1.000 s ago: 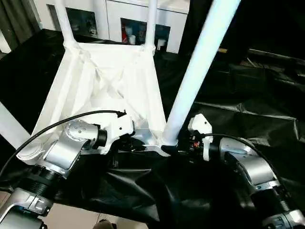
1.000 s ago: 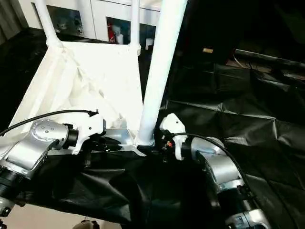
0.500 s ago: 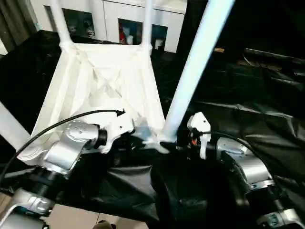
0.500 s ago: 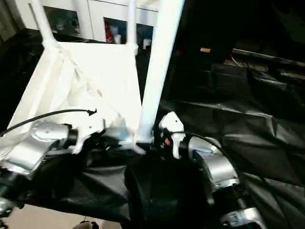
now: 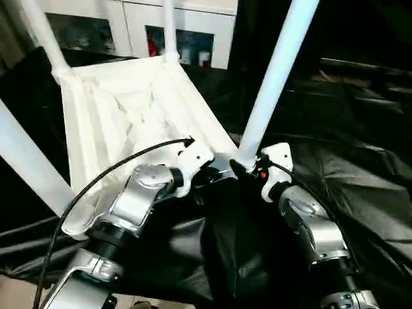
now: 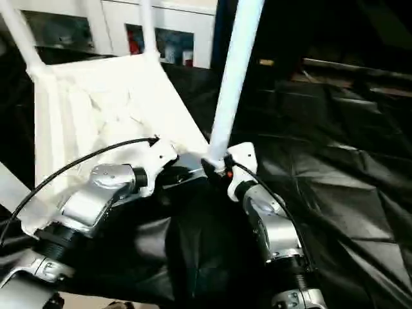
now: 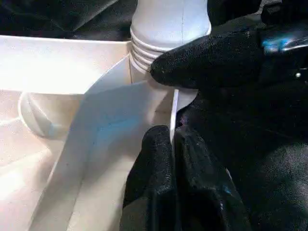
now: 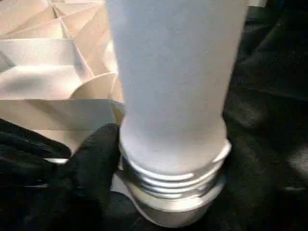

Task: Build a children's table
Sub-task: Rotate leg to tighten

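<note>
The children's table lies upside down on the black cloth, its ribbed white top (image 5: 129, 109) facing up with four white legs rising from the corners. The near right leg (image 5: 273, 71) stands in its corner socket, and its threaded collar (image 8: 173, 185) shows above the socket. My left gripper (image 7: 172, 144) is shut on the thin rim of the top right beside that corner. My right gripper (image 5: 244, 168) sits at the base of this leg, against the collar. The near left leg (image 5: 29, 161) crosses the picture's left edge.
A white cabinet with glass doors (image 5: 187, 26) stands behind the work table. Black cloth (image 5: 360, 161) covers the work table and lies in folds to the right and under my forearms. A strip of floor (image 5: 13, 293) shows at the near left.
The whole view has shifted and tilted. My right arm has drawn in closer under the near right leg's base. My left gripper stays shut on the rim.
</note>
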Motion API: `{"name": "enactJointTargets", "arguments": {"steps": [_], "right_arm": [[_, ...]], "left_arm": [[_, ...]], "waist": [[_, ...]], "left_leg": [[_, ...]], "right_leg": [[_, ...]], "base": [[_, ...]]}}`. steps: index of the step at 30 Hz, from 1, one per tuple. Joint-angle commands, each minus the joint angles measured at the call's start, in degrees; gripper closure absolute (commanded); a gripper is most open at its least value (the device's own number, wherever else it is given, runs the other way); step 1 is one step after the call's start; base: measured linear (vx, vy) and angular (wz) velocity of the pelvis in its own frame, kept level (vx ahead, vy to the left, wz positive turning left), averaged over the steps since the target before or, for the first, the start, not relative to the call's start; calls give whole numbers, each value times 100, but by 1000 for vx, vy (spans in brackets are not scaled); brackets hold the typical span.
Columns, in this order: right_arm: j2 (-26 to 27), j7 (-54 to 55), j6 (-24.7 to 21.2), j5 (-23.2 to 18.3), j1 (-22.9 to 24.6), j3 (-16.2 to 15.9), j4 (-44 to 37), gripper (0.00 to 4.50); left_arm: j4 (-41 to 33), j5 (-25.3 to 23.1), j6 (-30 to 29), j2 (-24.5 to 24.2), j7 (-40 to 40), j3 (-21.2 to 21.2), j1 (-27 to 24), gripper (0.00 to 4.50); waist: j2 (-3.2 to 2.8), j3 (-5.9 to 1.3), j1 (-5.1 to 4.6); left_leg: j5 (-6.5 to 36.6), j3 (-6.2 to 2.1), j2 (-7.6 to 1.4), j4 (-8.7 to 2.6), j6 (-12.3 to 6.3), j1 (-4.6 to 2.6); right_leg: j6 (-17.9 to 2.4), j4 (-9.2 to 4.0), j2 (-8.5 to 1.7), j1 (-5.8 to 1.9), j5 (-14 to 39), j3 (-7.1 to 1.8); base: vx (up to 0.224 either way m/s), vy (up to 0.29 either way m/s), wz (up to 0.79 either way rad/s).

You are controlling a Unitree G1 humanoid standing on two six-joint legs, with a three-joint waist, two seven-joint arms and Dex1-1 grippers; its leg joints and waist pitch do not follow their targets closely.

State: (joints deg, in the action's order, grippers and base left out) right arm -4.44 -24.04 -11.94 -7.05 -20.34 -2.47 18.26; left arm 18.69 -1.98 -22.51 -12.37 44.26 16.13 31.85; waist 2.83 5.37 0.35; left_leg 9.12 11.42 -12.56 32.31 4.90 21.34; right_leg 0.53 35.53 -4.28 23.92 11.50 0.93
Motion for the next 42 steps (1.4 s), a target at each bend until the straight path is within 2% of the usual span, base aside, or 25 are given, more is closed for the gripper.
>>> {"name": "enactJointTargets", "arguments": {"steps": [1,2,3,4,9,11,16,18,19,21,27,28,31,38,40,42], "right_arm": [[218,-992,-236,-264,11,-741,-108,59],[55,-1219,-271,-307,15,-757,-189,54],[-83,-1412,-299,-342,19,-771,-256,54],[-326,-1756,-345,-410,29,-783,-368,54],[-1074,-2776,-506,-656,27,-718,-596,54],[-1183,-2931,-528,-706,21,-718,-627,54],[-1674,-3730,-639,-842,-53,-789,-740,54],[-1722,-3820,-635,-835,-72,-810,-732,54],[-1778,-3944,-594,-796,-126,-852,-679,54],[-1836,-4092,-535,-748,-186,-906,-622,54],[-1884,-4480,-259,-626,-398,-1141,-359,54],[-1874,-4520,-254,-634,-414,-1145,-339,79],[-1864,-4635,-268,-668,-456,-1164,-284,86],[-1907,-4752,-180,-653,-439,-1226,-209,149],[-1892,-4728,-177,-660,-410,-1202,-204,170],[-1766,-4461,-201,-702,-319,-1067,-186,179]], "left_arm": [[12,135,-10,243,-8,206,-104,450],[-53,143,-12,128,124,216,-145,450],[-108,152,-13,30,236,224,-179,450],[-216,183,-21,-144,459,240,-250,450],[-504,327,160,-716,1261,306,-509,450],[-547,360,173,-810,1405,321,-547,450],[-785,553,262,-1272,2138,349,-666,450],[-833,591,240,-1331,2240,350,-676,450],[-885,643,225,-1413,2386,352,-679,450],[-962,728,177,-1497,2550,360,-689,450],[-959,766,218,-1632,2740,368,-638,450],[-959,767,216,-1643,2769,364,-633,450],[-980,782,198,-1671,2783,349,-630,450],[-1003,801,193,-1685,2723,315,-695,450],[-1009,789,169,-1650,2623,272,-716,450],[-957,662,32,-1476,2105,148,-718,450]], "waist": [[-27,-294,84],[-48,-306,83],[-45,-304,87],[-64,-322,87],[-67,-361,98],[-71,-353,113],[-86,-347,197],[-87,-348,211],[-49,-368,219],[-61,-377,241],[-39,-392,287],[-40,-389,299],[-27,-395,318],[-13,-413,324],[-18,-418,324],[-20,-419,323]], "left_leg": [[1176,-29,12,-308,-232,-33],[1273,-35,8,-315,-219,-42],[1290,-38,1,-316,-230,-44],[1220,-41,-9,-313,-272,-35],[864,-24,-9,-280,-425,-36],[901,-10,-26,-280,-482,-46],[1040,-2,-53,-292,-364,-97],[1030,5,-50,-291,-344,-95],[997,9,-47,-284,-332,-97],[945,2,-49,-282,-324,-96],[804,16,-45,-262,-375,-93],[802,17,-42,-261,-375,-93],[764,14,-41,-260,-368,-89],[618,17,-27,-240,-428,-74],[621,17,-30,-238,-433,-78],[642,21,-36,-234,-436,-81]], "right_leg": [[-1175,-450,-174,-275,548,-145],[-1181,-459,-170,-291,615,-137],[-1187,-456,-171,-296,611,-137],[-1232,-441,-180,-310,455,-139],[-1472,-372,-168,-348,-237,-136],[-1534,-374,-175,-334,-200,-138],[-1538,-386,-175,-306,99,-147],[-1541,-377,-176,-294,85,-150],[-1541,-373,-176,-305,82,-148],[-1552,-352,-185,-308,79,-144],[-1562,-328,-192,-306,-36,-147],[-1548,-330,-190,-305,-18,-149],[-1525,-320,-194,-311,-2,-148],[-1538,-297,-186,-326,-192,-145],[-1546,-295,-186,-326,-201,-144],[-1556,-296,-183,-324,-197,-147]], "base": [[0,0,0],[0,0,0],[0,0,0],[0,0,0],[0,0,0],[0,0,0],[0,0,0],[0,0,0],[0,0,0],[0,0,0],[0,0,0],[0,0,0],[0,0,0],[0,0,0],[0,0,0],[0,0,0]]}}
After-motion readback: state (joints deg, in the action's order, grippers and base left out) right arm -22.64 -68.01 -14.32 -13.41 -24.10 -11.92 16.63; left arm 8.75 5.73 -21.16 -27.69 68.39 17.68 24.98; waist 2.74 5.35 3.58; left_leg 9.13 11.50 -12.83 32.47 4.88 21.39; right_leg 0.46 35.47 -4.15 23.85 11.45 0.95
